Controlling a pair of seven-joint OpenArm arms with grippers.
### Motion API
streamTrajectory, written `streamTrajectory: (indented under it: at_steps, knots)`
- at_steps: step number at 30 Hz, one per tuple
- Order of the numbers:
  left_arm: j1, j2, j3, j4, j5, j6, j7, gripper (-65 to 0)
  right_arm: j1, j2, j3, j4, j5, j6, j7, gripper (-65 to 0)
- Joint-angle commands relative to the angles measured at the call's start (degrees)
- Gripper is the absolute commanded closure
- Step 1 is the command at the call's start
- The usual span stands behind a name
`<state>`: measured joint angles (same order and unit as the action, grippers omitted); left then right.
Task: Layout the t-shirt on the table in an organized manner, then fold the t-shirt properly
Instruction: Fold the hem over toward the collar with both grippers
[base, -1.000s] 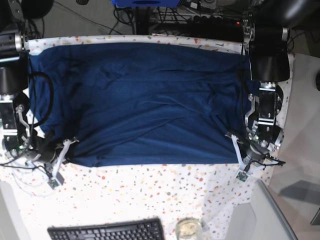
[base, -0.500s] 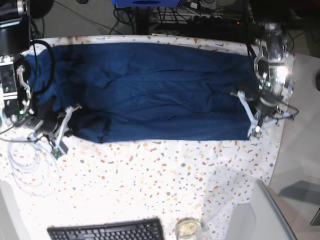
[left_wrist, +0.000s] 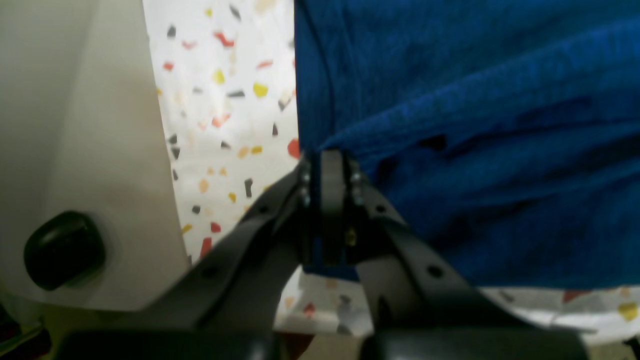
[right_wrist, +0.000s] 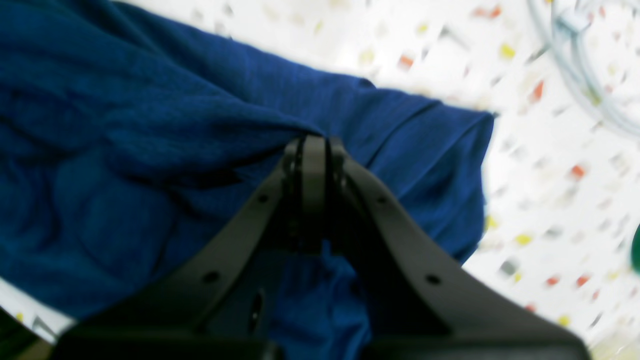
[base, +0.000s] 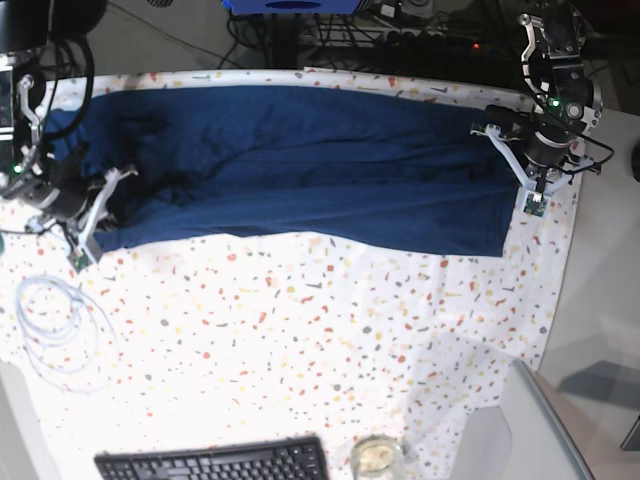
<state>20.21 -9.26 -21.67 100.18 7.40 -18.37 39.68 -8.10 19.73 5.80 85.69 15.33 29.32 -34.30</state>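
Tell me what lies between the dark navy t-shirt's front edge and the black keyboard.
In the base view, only bare speckled table separates the navy t-shirt from the black keyboard.

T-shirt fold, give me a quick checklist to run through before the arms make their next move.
1. Left claw shut on the t-shirt edge: ok.
2. Right claw shut on the t-shirt: ok.
3. Near edge carried evenly: not ok, it runs slanted across the table in the base view.
4. Fabric smooth: not ok, bunched and wrinkled by the right claw.
5. Cable coil apart from the t-shirt: ok.
6. Sleeves tucked neatly: cannot tell.
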Motion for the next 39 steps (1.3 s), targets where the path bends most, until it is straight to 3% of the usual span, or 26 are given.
streamTrajectory:
  at_steps: [1, 4, 10, 15, 21, 24, 39]
  knots:
    - [-0.21, -0.46, 0.0, 1.05, 0.29, 0.48, -0.87, 0.0, -0.39, 0.71, 0.48, 0.77, 0.36, 0.17, 0.59, 0.0]
    - [0.41, 1.48, -0.44, 1.23, 0.82, 0.48, -0.78, 0.0, -2.76, 0.27, 0.57, 1.12, 0.36, 0.17, 0.59, 0.0]
    - [0.58, 1.48, -0.09, 0.87, 0.91, 0.48, -0.78, 0.0, -5.92, 0.27, 0.66, 1.3, 0.45, 0.17, 0.59, 0.0]
    - [0.58, 1.48, -0.09, 0.87, 0.91, 0.66, -0.78, 0.0, -8.83, 0.19, 0.66, 8.33, 0.54, -0.27, 0.59, 0.0]
    - [0.58, 1.48, -0.09, 0.87, 1.0, 0.66, -0.87, 0.0, -9.79, 0.1, 0.66, 12.64, 0.62, -0.27, -6.18, 0.0]
    - [1.11, 1.56, 0.0, 0.87, 1.0, 0.66, -0.87, 0.0, -10.5, -2.36, 0.66, 15.45, 0.36, -0.27, -8.73, 0.0]
    - [2.78, 2.44, -0.09, 0.87, 1.0, 0.66, -0.78, 0.0, -9.7, -4.39, 0.66, 8.51, 0.27, -0.27, -6.53, 0.0]
